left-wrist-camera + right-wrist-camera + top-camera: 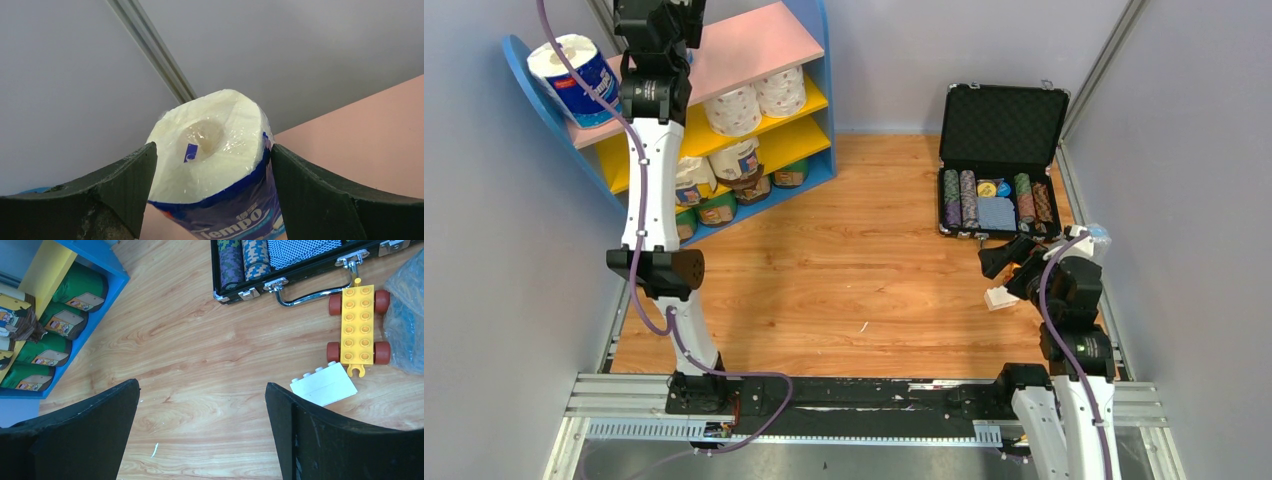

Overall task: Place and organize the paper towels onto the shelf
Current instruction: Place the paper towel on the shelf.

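The left arm (652, 175) reaches up and far forward from its base at the near edge, forearm steep, its wrist over the pink top board (744, 45) of the shelf (819, 100). The left gripper (212, 165) is closed: its 2 black fingers (125, 185) hold between them a blue-and-white wrapped paper towel roll (215, 165), which stands upright on the pink board. Both fingers lie against the wrap. In the top view this roll (574, 80) is mostly hidden by the left gripper; another sits at the left end of the top board, by the rounded blue side panel.

The wrap reads "Tempo" in white on dark blue, partly cut off at the bottom edge of the left wrist view.

The right arm (1069, 330) is folded low over the wooden worktop (844, 280), near the open black case (999, 160) of poker chip stacks (959, 198). The right gripper (202, 405) hangs spread wide with nothing between its fingers, aimed down at bare worktop.

On the yellow upper board lie 2 white printed rolls (754, 100); below them are cream-wrapped rolls (734, 160), and green-wrapped rolls (60, 325) fill the bottom tier. Their labels are too small to read.

Beside the case lie a yellow brick chassis with 4 red wheels (357, 325) and a white brick (322, 385).
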Motion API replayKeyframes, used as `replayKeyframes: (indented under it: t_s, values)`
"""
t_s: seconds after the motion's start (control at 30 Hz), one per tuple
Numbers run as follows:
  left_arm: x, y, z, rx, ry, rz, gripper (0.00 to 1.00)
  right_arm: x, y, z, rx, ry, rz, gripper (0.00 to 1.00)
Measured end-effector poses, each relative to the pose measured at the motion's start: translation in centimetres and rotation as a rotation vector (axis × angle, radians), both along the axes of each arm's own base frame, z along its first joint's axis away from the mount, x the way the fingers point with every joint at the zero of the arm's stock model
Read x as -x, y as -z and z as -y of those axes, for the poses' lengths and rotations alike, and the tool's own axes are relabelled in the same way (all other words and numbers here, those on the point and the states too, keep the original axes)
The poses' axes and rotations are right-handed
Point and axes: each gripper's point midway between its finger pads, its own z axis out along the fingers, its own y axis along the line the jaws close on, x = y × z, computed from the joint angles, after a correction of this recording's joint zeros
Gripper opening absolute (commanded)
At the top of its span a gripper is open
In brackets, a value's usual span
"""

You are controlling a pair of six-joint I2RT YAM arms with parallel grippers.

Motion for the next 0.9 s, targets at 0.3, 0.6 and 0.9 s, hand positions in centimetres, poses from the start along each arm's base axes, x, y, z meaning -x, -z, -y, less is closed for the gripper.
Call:
replayKeyframes:
  t_s: [0.3,0.6,0.9]
  values:
    - [-1.8,1.3,-0.3,0.019,0.051,-0.007,0.72,-0.2,0.7,0.1,0.001,0.007,-0.034,1.0]
    - [-0.7,1.1,-0.9,0.044,0.012,-0.013,0.55,0.0,0.7,0.1,0.0,0.007,-0.033,1.0]
    - [1.1,1.1,-1.7,0.058,-0.049,-0.046,0.52,0.0,0.5,0.1,-0.001,0.007,-0.026,1.0]
